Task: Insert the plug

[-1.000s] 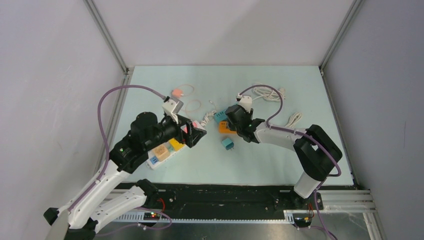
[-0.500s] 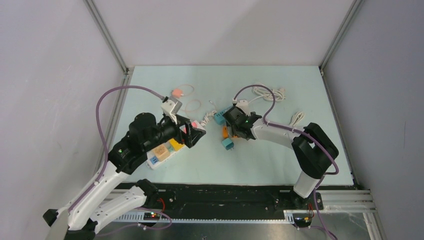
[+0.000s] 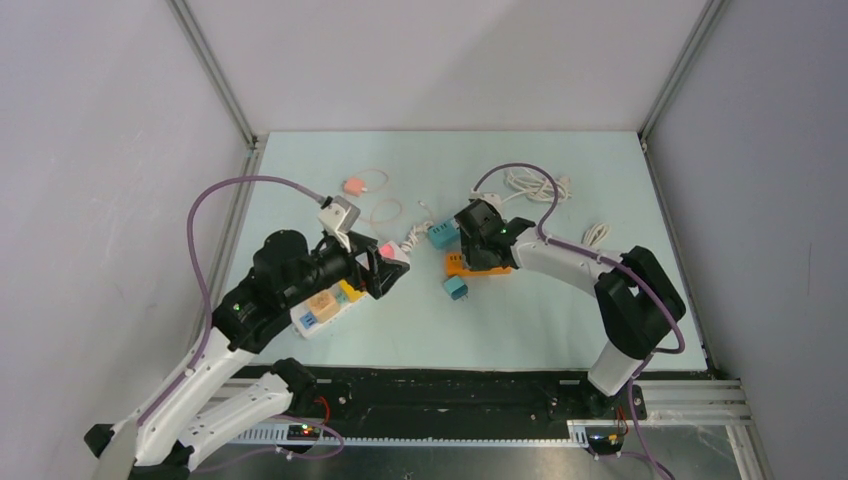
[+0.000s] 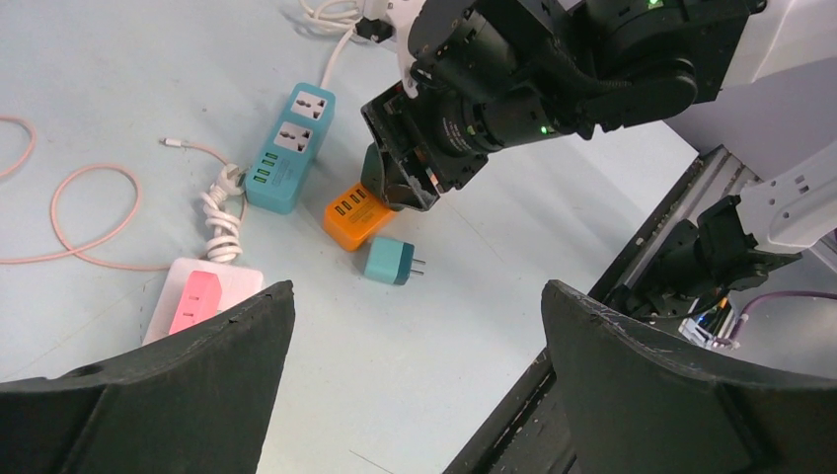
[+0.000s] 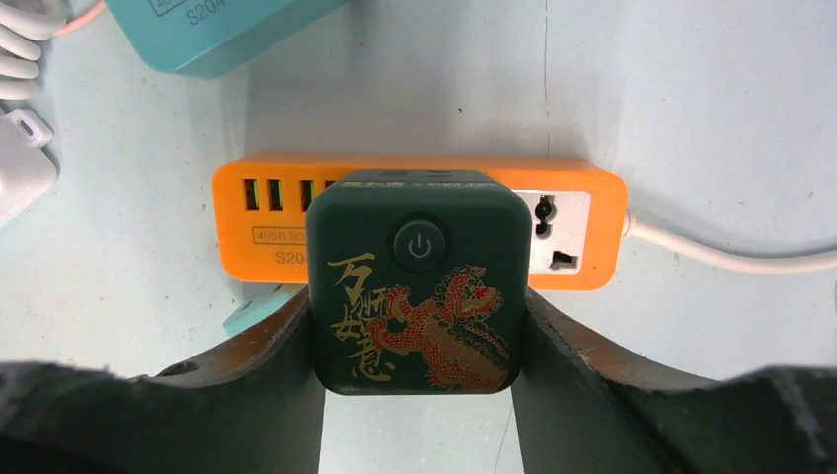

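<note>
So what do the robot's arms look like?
The left arm and right arm are white tubes with chunky black joints. A purple cable loops along each one, and the fingers are thick, black and wedge-shaped.

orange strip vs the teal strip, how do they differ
The orange strip has the dark green cube over it, held in the right gripper; the teal strip has both sockets bare. The orange strip lies nearer the robot's side than the teal strip. Both lie flat and carry USB ports.
</note>
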